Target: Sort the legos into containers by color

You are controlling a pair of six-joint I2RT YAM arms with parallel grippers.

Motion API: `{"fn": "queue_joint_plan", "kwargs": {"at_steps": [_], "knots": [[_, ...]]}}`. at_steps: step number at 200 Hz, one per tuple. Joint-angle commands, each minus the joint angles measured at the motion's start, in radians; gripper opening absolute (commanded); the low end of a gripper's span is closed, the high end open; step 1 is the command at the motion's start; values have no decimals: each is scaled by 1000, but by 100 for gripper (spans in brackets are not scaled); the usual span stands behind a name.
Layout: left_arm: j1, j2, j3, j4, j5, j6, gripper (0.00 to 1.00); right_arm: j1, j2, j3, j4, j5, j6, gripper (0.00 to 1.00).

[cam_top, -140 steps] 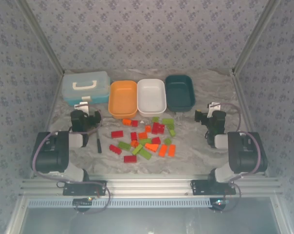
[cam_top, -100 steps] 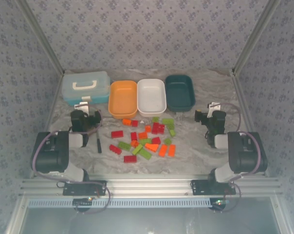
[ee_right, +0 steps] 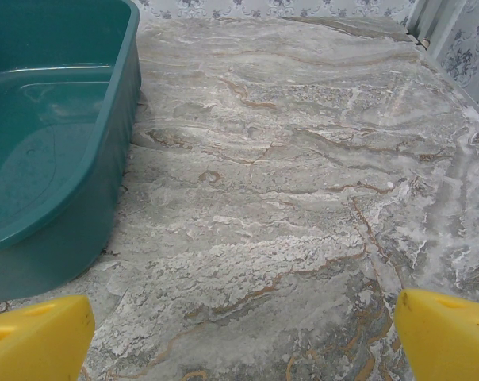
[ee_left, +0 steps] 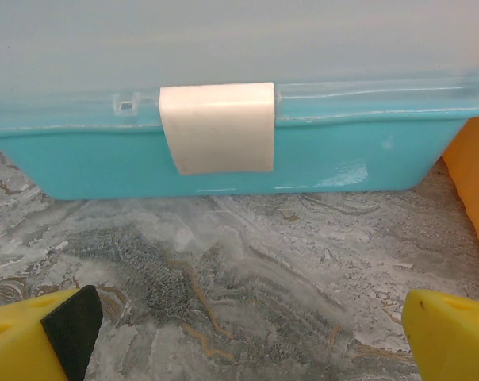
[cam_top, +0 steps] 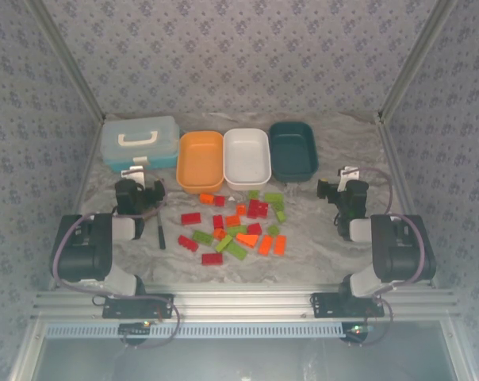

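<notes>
Blue case (ee_left: 224, 163), white latch (ee_left: 217, 127); marbled table (ee_left: 247, 278); orange tray (ee_left: 473, 190) edge right.

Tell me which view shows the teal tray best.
Top external: the whole teal tray shows from above, empty, at the right end of the row. The right wrist view catches part of it close up, one wall and some bare floor. The left wrist view faces the blue case.

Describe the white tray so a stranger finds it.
At the back of the marble table, a light blue case and three trays stand in a row. The white tray is the middle tray, between the orange tray and the dark teal tray.
</notes>
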Motion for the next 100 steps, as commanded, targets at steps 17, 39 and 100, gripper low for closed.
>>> {"fn": "queue_joint_plan", "kwargs": {"at_steps": [17, 39, 100], "knots": [[2, 5, 17, 4, 20, -9, 99, -7, 11, 23, -21, -12, -1, 100], [-4, -62, 30, -80, 25, 0, 99, 0, -46, 54, -122, 17, -2, 100], [-159, -512, 244, -590, -173, 61, 99, 156, -501, 401, -843, 266, 31, 100]]}}
